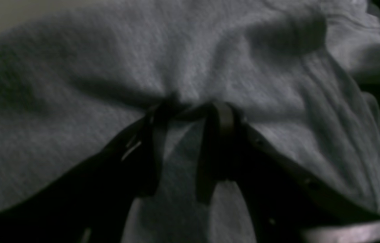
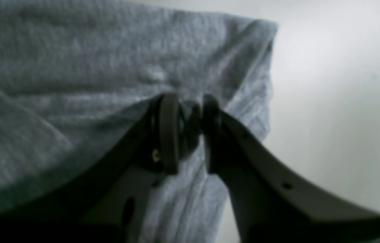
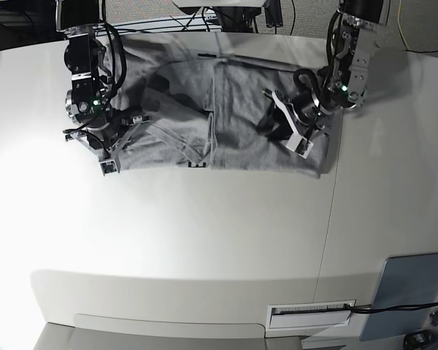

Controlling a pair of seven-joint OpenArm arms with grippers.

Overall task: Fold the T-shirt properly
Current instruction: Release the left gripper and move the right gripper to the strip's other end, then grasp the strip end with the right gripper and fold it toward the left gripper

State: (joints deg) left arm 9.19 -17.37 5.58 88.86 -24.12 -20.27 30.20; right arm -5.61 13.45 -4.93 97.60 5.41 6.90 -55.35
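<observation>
The table [image 3: 204, 240] is white, and the shirt [image 3: 226, 124] lies across its far half as a wide, rumpled grey band, partly folded, with a crease running down its middle. In the base view the left gripper [image 3: 296, 135] sits over the shirt's right part, near its right edge, and the right gripper [image 3: 108, 149] sits at the shirt's lower left corner.

In the left wrist view the shirt [image 1: 210, 67] fills the frame, and the left gripper [image 1: 193, 111] has its fingers [image 1: 225, 118] part open just above the cloth.

In the right wrist view the right gripper [image 2: 190, 114] is over the shirt [image 2: 92, 74] close to its corner, fingers [image 2: 169, 128] part open with no cloth held between them.
</observation>
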